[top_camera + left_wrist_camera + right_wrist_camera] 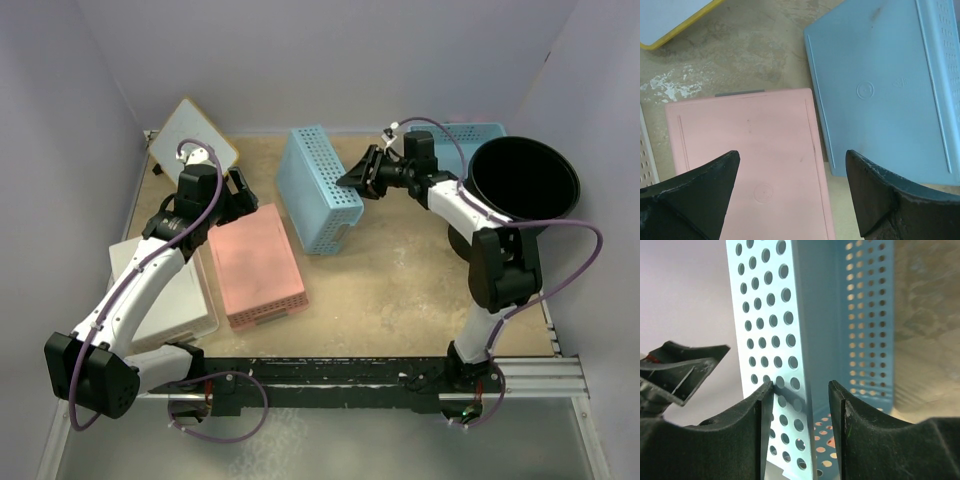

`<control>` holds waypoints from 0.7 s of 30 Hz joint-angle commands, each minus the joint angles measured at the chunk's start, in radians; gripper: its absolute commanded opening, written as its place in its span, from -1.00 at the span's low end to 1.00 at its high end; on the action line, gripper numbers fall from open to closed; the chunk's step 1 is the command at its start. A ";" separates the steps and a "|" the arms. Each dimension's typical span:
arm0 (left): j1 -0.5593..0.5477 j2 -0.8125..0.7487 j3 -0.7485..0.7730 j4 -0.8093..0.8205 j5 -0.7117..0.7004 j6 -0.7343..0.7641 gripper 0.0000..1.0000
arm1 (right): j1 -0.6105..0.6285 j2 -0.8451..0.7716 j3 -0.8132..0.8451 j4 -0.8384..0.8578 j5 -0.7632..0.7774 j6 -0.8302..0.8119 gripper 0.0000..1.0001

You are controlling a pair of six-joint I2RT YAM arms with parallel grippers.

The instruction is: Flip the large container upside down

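The large container [524, 180], a blue basket, lies tipped on its side mid-table. It shows in both wrist views. My right gripper [352, 180] is open, its fingers either side of the basket's perforated wall. The left finger [762, 405] touches that wall. My left gripper [240, 195] hovers open over an overturned pink basket [750, 160], holding nothing.
The tipped blue basket [318, 190] lies mid-table. A second blue basket [470, 140] sits behind a tall round black bin at the right. The pink basket [257, 265] and a white basket [165, 290] lie at the left, and a yellow-edged white board [190, 135] at the back left. Walls enclose three sides.
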 commanded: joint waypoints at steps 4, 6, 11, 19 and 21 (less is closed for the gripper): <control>-0.002 0.004 0.010 0.048 0.023 0.016 0.68 | -0.003 -0.019 0.061 -0.279 0.315 -0.209 0.00; -0.002 0.005 0.011 0.050 0.027 0.015 0.68 | -0.004 -0.029 0.077 -0.302 0.349 -0.233 0.06; -0.002 0.010 0.008 0.064 0.045 0.015 0.68 | -0.002 -0.086 0.142 -0.395 0.529 -0.347 0.28; -0.051 0.032 -0.018 0.083 0.116 0.064 0.73 | 0.011 -0.324 -0.010 -0.445 0.730 -0.493 0.40; -0.076 0.025 -0.035 0.063 0.119 0.094 0.74 | 0.052 -0.391 -0.092 -0.438 0.765 -0.519 0.43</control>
